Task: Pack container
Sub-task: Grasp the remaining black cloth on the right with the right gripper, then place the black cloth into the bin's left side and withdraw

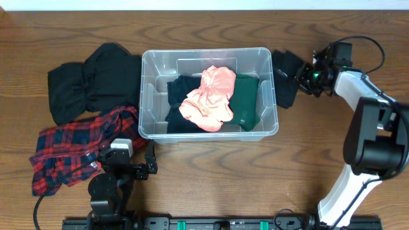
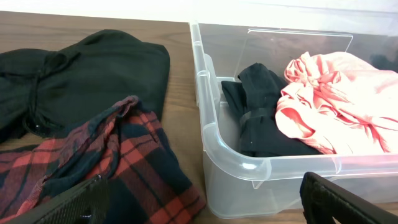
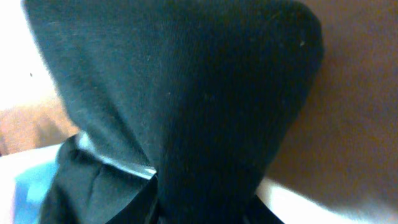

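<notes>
At the far left of the wooden table [image 1: 211, 182] lies a crumpled black garment [image 1: 96, 80]. Just near of it, and overlapping its near edge, is a red-and-black plaid shirt [image 1: 77, 150]. The left gripper [image 1: 130, 165] sits low at the near edge of the table, beside the plaid shirt's right end. In its wrist view the two dark fingers [image 2: 348, 202] stand wide apart at the bottom corners with nothing between them, so it is spread open and empty. The container [image 1: 146, 96] stands upright on the table at the middle, with its left wall just beside the black garment. Inside, a black piece [image 1: 177, 105] fills the left part and a dark green piece [image 1: 246, 102] lies along the right wall. A bunched pink garment [image 1: 211, 99] rests on top between them. Right of the container, a black cloth [image 1: 285, 80] hangs against the outside of its right wall. The right gripper [image 1: 307, 75] is at the cloth's right edge. The right wrist view is almost filled with this fabric, which gathers to a tight pinch at the bottom. The fingers themselves are hidden, but the gripper appears closed on the cloth.
</notes>
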`<state>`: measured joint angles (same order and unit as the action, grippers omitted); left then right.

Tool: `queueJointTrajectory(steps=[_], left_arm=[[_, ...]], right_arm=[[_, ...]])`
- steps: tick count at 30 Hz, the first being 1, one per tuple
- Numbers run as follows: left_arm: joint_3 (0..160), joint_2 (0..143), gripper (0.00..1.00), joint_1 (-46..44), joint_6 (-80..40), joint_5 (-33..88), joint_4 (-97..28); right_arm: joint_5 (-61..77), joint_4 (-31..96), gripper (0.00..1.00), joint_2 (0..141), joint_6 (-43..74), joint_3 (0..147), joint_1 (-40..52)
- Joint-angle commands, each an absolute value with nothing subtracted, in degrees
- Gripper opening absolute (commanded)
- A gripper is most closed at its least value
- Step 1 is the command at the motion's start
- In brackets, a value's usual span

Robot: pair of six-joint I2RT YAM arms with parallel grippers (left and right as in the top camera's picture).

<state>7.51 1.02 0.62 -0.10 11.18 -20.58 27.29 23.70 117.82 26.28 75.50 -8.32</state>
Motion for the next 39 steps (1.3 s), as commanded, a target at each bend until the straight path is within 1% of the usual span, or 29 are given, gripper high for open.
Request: queueJointTrajectory(steps=[1, 4, 8, 12, 16, 22, 26, 29, 34, 36, 38, 39], left_arm=[[6.33, 0.99, 0.98, 0.45, 0.40, 10.87, -20.88], [6.33, 0.99, 0.98, 0.45, 0.40, 10.87, -20.88], [6.33, 0.99, 0.98, 0.45, 0.40, 10.87, -20.88], [6.33, 0.99, 0.98, 0.45, 0.40, 10.87, -20.88], [6.33, 0.99, 0.98, 0.45, 0.40, 10.87, -20.88], [6.33, 0.99, 0.98, 0.45, 0.40, 10.87, -20.88], [6.33, 0.99, 0.98, 0.45, 0.40, 10.87, -20.88], [6.33, 0.99, 0.98, 0.45, 0.40, 10.87, -20.88], [6.33, 0.99, 0.98, 0.45, 0.40, 10.87, -20.88], [6.33, 0.99, 0.98, 0.45, 0.40, 10.87, -20.88], [6.33, 0.99, 0.98, 0.45, 0.40, 10.87, -20.88], [6.33, 0.99, 0.98, 0.45, 0.40, 10.87, -20.88]], right_arm=[[30.11, 26.61, 0.25, 108.31, 22.26, 74.89, -9.45], [31.75, 29.26, 0.24, 98.70, 19.88, 74.89, -8.88], [31.86, 30.68, 0.23, 86.43, 19.00, 74.89, -5.80], [32.03, 30.26, 0.24, 78.26, 18.61, 74.89, -0.05], [32.49, 28.71, 0.24, 76.25, 20.86, 74.89, 9.23], [30.79, 20.78, 0.23, 83.37, 25.74, 74.85, 25.45], [25.98, 15.35, 0.21, 91.94, 32.60, 74.85, 31.88], [22.79, 11.51, 0.21, 97.47, 36.69, 74.85, 33.71], [24.58, 4.67, 0.21, 106.34, 44.64, 74.85, 34.52], [25.08, 4.40, 0.26, 109.27, 48.05, 74.85, 34.76], [25.08, 4.23, 0.29, 111.70, 48.84, 74.85, 34.92], [25.02, 4.21, 0.35, 112.51, 48.80, 74.85, 34.89]])
